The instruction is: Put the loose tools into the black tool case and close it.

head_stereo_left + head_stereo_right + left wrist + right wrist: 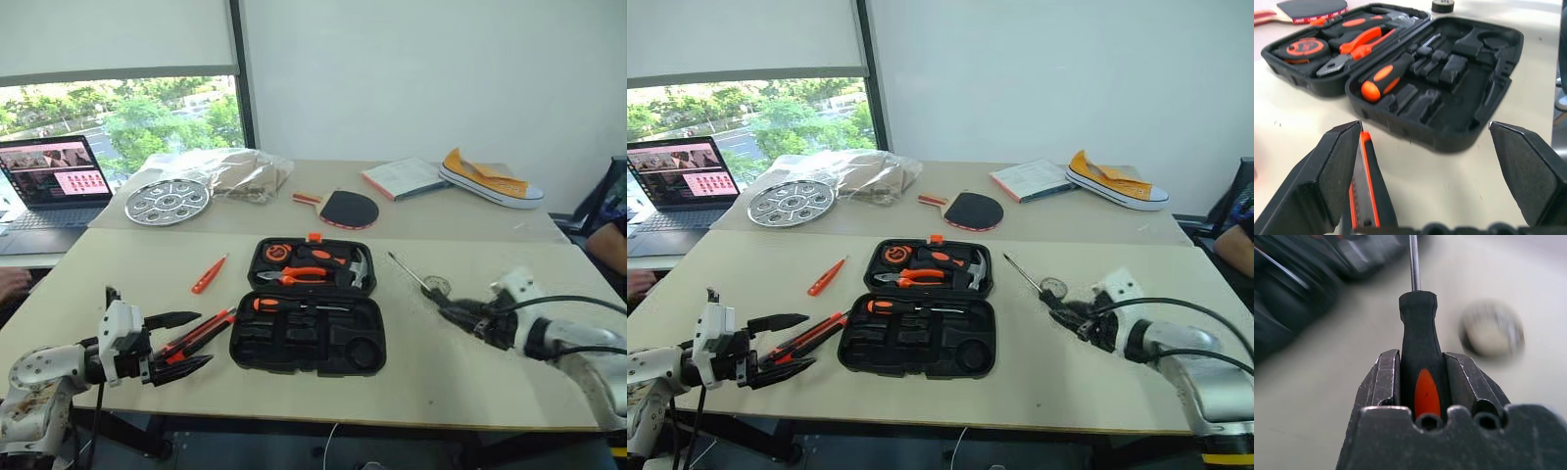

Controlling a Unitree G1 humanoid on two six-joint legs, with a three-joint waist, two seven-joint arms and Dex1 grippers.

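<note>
Right tool (pixel 1420 377): clamped on a black-and-orange screwdriver (pixel 1420 338), shaft pointing ahead, tape roll (pixel 1492 329) just beside it.
Left tool (pixel 171 343): spread wide, utility knife (pixel 1364 186) by one finger.
Tool case (pixel 309 333): open on the desk (pixel 441 372), ahead of both tools.

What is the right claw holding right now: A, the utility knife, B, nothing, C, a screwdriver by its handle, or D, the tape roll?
C: the right claw is clamped on the black-and-orange handle of a screwdriver, its metal shaft pointing out past the fingers, while the tape roll lies apart on the table.
</note>
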